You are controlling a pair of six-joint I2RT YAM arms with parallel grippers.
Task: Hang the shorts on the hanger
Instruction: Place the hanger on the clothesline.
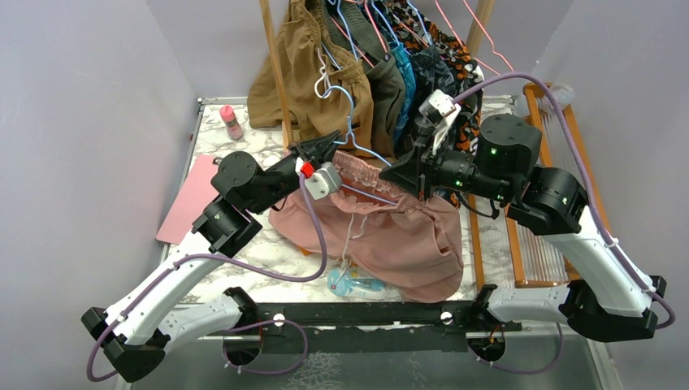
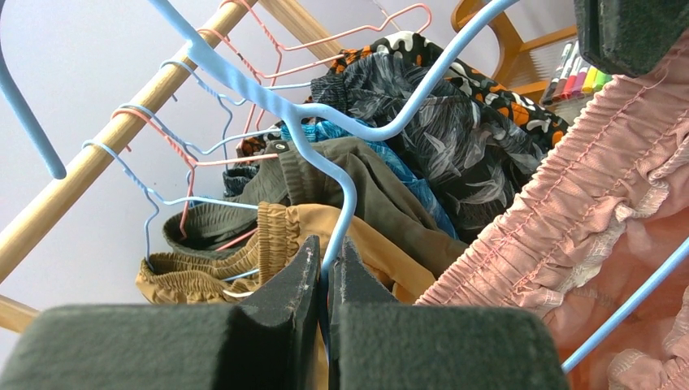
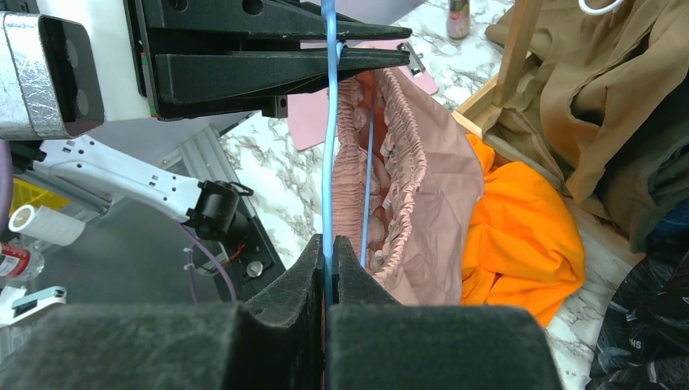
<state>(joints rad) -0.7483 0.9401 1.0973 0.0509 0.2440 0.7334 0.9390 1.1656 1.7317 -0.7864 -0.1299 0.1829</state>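
The light blue wire hanger [image 1: 354, 122] is held up over the table by both arms. My left gripper [image 1: 335, 140] is shut on its shoulder wire just beside the neck [image 2: 329, 262]. My right gripper [image 1: 390, 172] is shut on one of its straight wires [image 3: 328, 253]. The dusty pink shorts [image 1: 406, 236] hang from the hanger and sag onto the marble. Their gathered waistband [image 2: 569, 195] sits beside the left jaws. In the right wrist view, a second blue wire [image 3: 370, 179] runs inside the open waistband [image 3: 406, 162]. The left gripper [image 3: 390, 47] pinches the same hanger [image 3: 328, 138] at the top of that view.
A wooden rail [image 2: 106, 150] carries pink and blue hangers with brown, olive and patterned clothes [image 1: 382, 57]. Bright orange shorts [image 3: 520, 236] lie under the pink ones. A pink bottle [image 1: 231, 122], a pink board [image 1: 191, 199] and a wooden rack [image 1: 528, 244] flank the table.
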